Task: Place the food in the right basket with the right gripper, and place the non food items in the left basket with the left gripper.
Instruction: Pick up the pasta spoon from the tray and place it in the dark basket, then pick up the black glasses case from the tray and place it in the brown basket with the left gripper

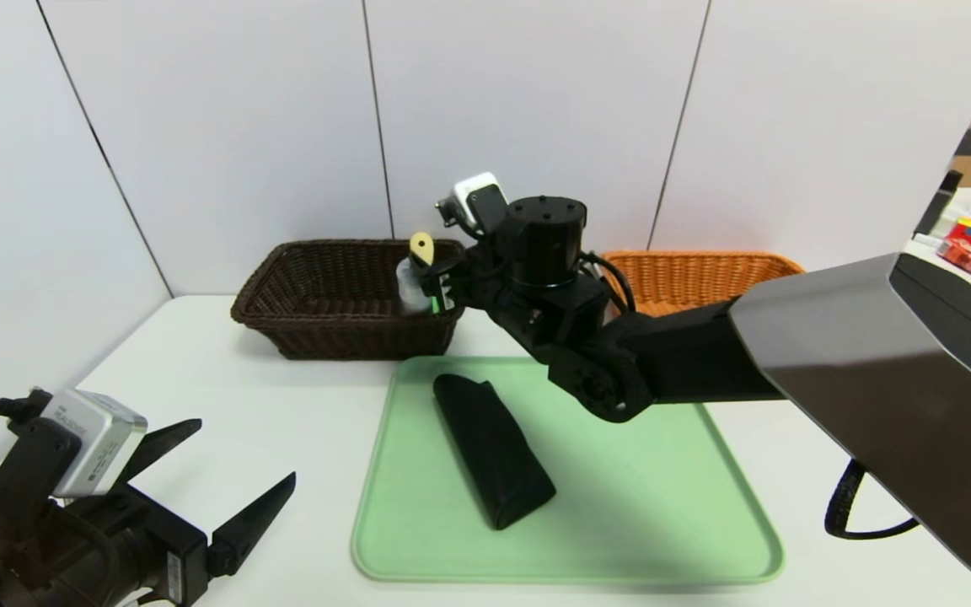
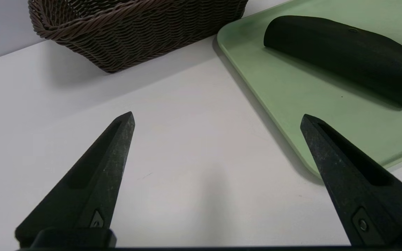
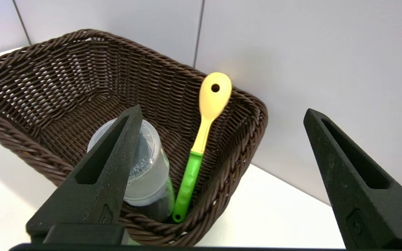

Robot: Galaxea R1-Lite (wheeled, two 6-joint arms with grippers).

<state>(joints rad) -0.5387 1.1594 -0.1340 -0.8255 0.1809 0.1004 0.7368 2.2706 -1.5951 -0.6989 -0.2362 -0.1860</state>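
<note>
White wall panels back a white table (image 1: 224, 396) on which a pale green tray (image 1: 637, 514) is laid. On the tray a long black soft case (image 1: 492, 449) is seen lying at a slant, matte, rounded along its length and blunt at the near end. Behind the tray's left corner the left basket (image 1: 317, 295), dark brown woven wicker with flared sides, is set against the wall; in its right end a white bottle (image 3: 148, 174) with a clear cap is stood, and a yellow spoon (image 3: 206, 129) with a hole in its bowl and a green handle is leaned upright beside it. The right basket (image 1: 696, 274), orange-tan wicker, is partly hidden behind the right arm. The right gripper (image 3: 222, 115) is held over the dark basket's right end, jaws spread wide and empty. The left gripper (image 2: 217, 118) is parked low over bare table left of the tray, jaws wide apart, nothing held.
</note>
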